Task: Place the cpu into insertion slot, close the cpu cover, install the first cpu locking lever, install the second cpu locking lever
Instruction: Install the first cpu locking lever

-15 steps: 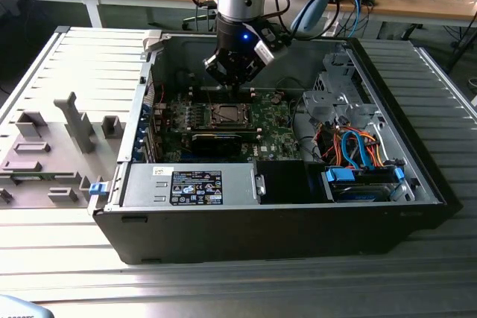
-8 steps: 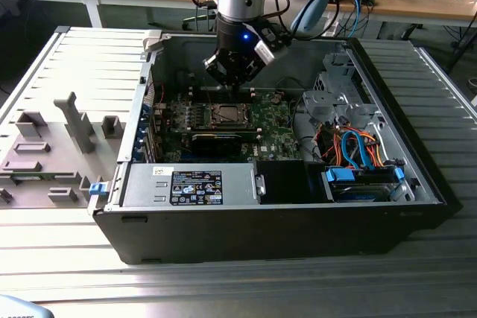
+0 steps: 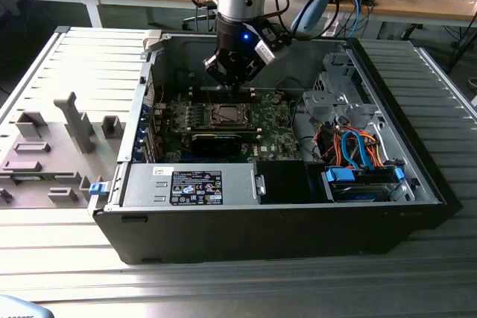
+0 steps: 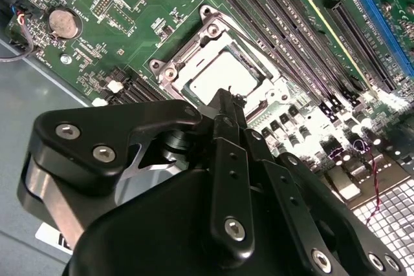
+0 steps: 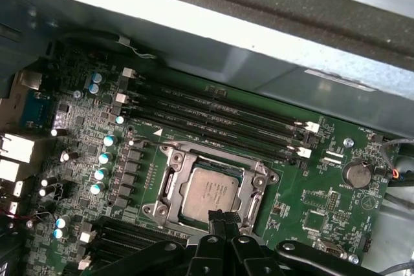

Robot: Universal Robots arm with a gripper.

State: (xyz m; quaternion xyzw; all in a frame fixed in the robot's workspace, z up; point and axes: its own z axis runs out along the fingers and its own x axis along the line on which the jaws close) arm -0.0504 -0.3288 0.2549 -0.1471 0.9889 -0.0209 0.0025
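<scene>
Already the cpu (image 5: 208, 192) sits flat in the insertion slot (image 5: 169, 179), its dull silver top showing through the window of the cpu cover (image 5: 259, 182), which appears to lie down around it, though whether it is latched I cannot tell. In the second wrist view the same chip (image 4: 226, 75) lies straight ahead of the fingertips, just past them and below. The gripper (image 5: 218, 219) hangs directly over the near edge of the socket in the first wrist view; its two fingers stand pressed together with no gap between them, and they have hold of nothing. So the chip lies beneath and slightly forward of the tool, not off to a side. Long black memory slots (image 5: 220, 117) run along the far side of the socket. In the exterior view the gripper (image 3: 232, 80) hovers above the green board (image 3: 276, 128), inside the open case (image 3: 417, 176), with the socket (image 3: 226, 114) just under it.
</scene>
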